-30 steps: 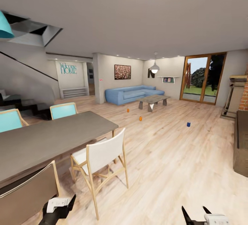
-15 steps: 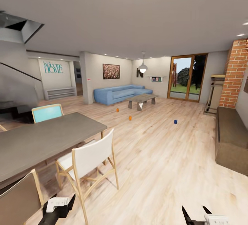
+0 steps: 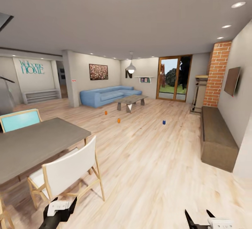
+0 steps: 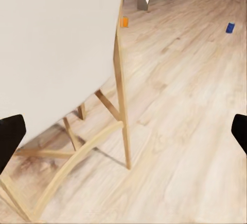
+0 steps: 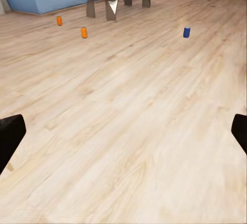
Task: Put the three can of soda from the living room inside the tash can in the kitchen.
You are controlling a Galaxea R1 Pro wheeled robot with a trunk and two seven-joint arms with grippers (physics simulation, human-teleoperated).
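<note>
Two small orange cans of soda stand on the living room's wood floor, one (image 3: 105, 112) nearer the blue sofa, the other (image 3: 118, 120) closer to me. A small blue can (image 3: 163, 122) stands apart to their right. The right wrist view has the same orange cans (image 5: 59, 21) (image 5: 84, 32) and the blue one (image 5: 186, 32), far ahead. My left gripper (image 4: 123, 134) is open beside the white chair (image 4: 56, 44), with one orange can (image 4: 124, 22) beyond it. My right gripper (image 5: 123, 134) is open over bare floor and holds nothing. The tash can is out of view.
The grey dining table (image 3: 31, 145) with a white chair (image 3: 66, 173) and a teal chair (image 3: 19, 120) stands close on my left. A long brown bench (image 3: 215, 137) runs along the right wall below the brick column (image 3: 217, 73). The coffee table (image 3: 130, 100) and sofa (image 3: 105, 95) lie beyond the cans.
The camera has swung right, so the whole picture has slid left: the table and chairs sit further left and the brick column and right wall have come in. Both grippers look unchanged.
</note>
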